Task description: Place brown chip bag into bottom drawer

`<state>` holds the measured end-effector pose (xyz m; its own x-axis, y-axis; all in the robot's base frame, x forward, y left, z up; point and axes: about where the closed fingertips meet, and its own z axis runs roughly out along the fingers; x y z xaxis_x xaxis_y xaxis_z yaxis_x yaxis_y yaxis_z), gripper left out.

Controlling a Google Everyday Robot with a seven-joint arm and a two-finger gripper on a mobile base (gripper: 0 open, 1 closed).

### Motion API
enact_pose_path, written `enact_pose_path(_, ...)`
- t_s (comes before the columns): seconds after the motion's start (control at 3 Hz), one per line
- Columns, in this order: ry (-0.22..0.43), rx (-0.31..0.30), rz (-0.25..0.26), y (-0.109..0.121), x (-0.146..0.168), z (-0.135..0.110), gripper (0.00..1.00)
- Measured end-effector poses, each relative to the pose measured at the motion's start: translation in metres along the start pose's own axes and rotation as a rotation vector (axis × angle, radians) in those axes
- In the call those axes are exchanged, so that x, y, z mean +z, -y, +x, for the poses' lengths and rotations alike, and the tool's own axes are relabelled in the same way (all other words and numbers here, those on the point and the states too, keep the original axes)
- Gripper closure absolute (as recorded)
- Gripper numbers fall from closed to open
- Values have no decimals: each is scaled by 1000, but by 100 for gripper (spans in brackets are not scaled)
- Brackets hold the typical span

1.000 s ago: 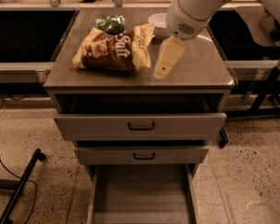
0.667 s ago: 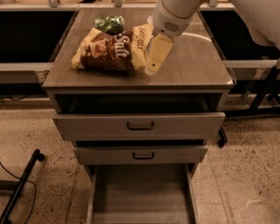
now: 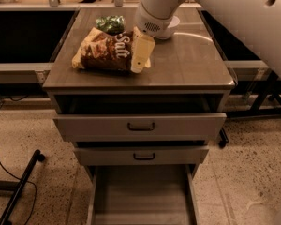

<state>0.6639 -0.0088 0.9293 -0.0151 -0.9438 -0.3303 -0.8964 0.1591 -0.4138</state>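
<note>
Counter: the flat brown counter (image 3: 192, 69) sat on top of a grey cabinet.
Brown chip bag: the brown chip bag (image 3: 103, 53) lay flat on the left part of the counter, with "Salt" in white on it.
Green packet: a small green packet (image 3: 110, 23) lay just behind the bag.
Hand: the hand (image 3: 141, 55) was low at the bag's right edge; I could not tell if it was apart or together.
Arm: the big white arm (image 3: 225, 18) came in from the top right.
Drawers: the top drawer (image 3: 140, 125) and the middle drawer (image 3: 143, 156) stuck out a little.
Bottom drawer: the bottom drawer (image 3: 140, 196) was pulled far out, with its grey inside showing.
Room: a speckled floor (image 3: 253, 172) lay around the cabinet, and a black stand (image 3: 18, 186) stood at the left.
Open room: bare counter showed to the right of the hand, up to the right edge.
</note>
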Motion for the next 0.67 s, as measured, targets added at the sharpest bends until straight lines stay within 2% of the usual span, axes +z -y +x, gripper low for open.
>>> enact_pose_path(0.33, -7, -36, 20, 2, 7, -19, 0)
enact_pose_path(0.67, -3, -66, 8, 1, 18, -34, 0)
